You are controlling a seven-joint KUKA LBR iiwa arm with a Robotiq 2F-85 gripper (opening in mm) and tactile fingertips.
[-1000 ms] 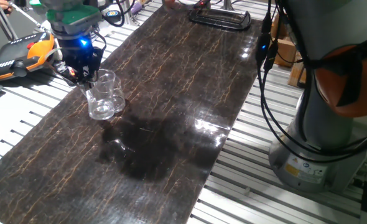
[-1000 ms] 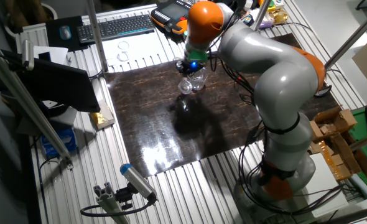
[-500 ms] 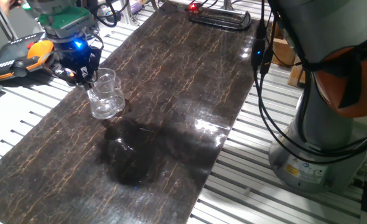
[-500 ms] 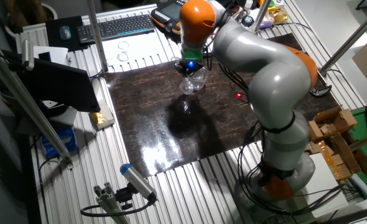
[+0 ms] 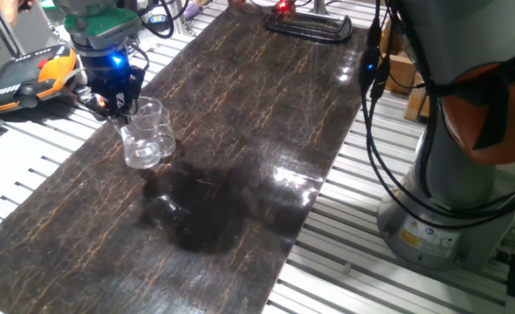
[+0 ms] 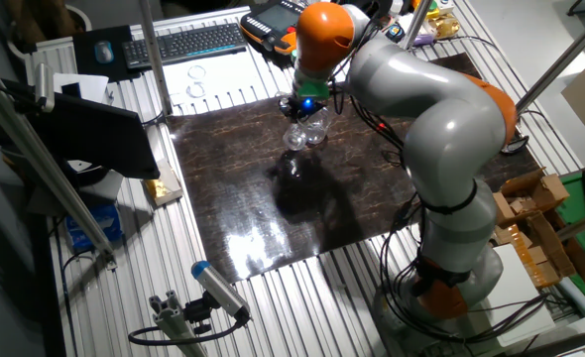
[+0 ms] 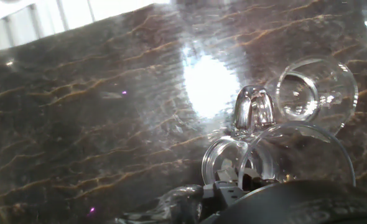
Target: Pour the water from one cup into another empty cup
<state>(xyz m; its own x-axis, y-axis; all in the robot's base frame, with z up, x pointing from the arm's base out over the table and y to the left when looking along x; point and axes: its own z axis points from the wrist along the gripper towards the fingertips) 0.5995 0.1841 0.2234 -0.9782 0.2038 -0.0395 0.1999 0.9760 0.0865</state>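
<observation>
Holding the cup upright is the step in hand: the tool [image 5: 118, 106] grips the tall cup [image 7: 253, 163] by its rim, over the dark worktop [image 5: 266, 105]. The wide cup [image 7: 313, 92] stands just beside it, on the same worktop. Water is too clear to make out, so whether any remains is hard to tell. Done well, the tilt should be slow, with the tall cup's lip kept above the wide cup's mouth and the clamp held firm on the slick glass.

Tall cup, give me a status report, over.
Pincer looks closed on tall cup. Short cup stands right beside it on the table; water not discernible. Nothing in the way.
</observation>
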